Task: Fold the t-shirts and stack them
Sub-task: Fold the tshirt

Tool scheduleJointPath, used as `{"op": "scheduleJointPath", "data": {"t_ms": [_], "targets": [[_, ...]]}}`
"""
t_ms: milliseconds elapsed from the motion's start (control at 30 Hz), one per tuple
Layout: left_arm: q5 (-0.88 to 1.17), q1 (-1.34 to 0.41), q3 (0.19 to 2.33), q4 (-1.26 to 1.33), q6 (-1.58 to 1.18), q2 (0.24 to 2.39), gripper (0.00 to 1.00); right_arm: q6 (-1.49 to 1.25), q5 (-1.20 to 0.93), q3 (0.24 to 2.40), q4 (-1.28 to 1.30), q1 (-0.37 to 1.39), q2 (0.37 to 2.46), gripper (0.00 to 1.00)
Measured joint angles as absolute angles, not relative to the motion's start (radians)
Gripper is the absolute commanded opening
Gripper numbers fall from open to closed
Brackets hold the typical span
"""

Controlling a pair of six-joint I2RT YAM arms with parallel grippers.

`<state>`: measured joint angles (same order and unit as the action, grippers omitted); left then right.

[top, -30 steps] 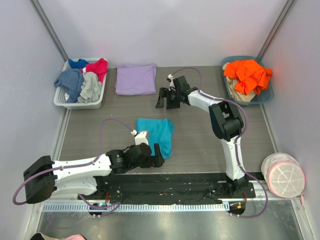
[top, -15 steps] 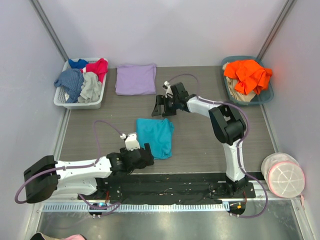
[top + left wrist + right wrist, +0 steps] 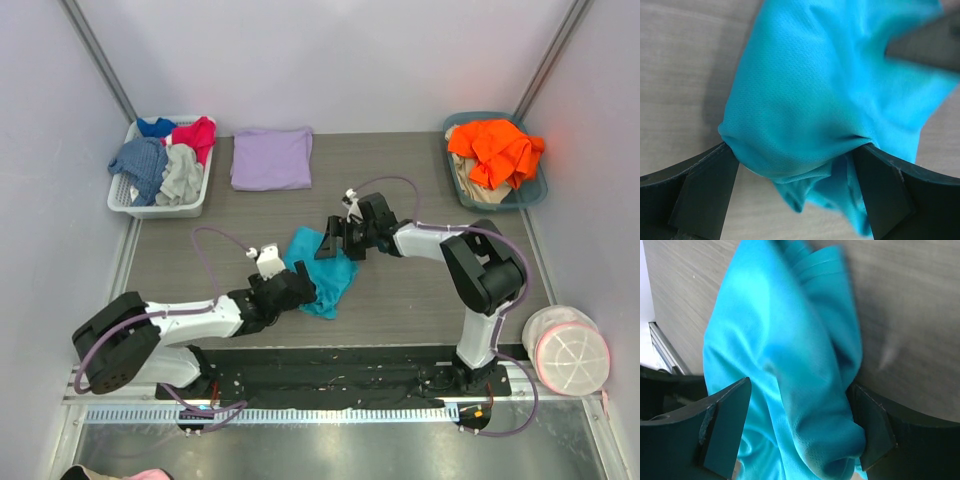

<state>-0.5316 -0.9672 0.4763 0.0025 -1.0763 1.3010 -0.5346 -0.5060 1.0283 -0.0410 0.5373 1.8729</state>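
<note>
Now — both jaws straddle the teal t-shirt (image 3: 333,283).

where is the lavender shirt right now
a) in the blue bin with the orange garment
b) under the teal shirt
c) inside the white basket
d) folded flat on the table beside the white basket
D: the lavender shirt lies folded on the table just right of the white basket, well apart from the teal shirt.

Grey wood-grain table (image 3: 400,180): lavender t-shirt (image 3: 271,158) folded flat, far side, left of centre; white basket (image 3: 165,208) just beside it, far left corner; blue tray (image 3: 505,204) far right corner; teal t-shirt (image 3: 330,280) crumpled mid-table; black mounting strip (image 3: 340,375) along near edge
</note>
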Motion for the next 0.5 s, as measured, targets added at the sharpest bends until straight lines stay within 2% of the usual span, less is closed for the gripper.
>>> {"op": "scheduleJointPath", "data": {"t_ms": [500], "targets": [[-0.376, -0.713, 0.576, 0.109, -0.891, 1.444, 0.98, -0.689, -0.271, 0.730, 0.023, 0.672, 1.560, 0.83]]}}
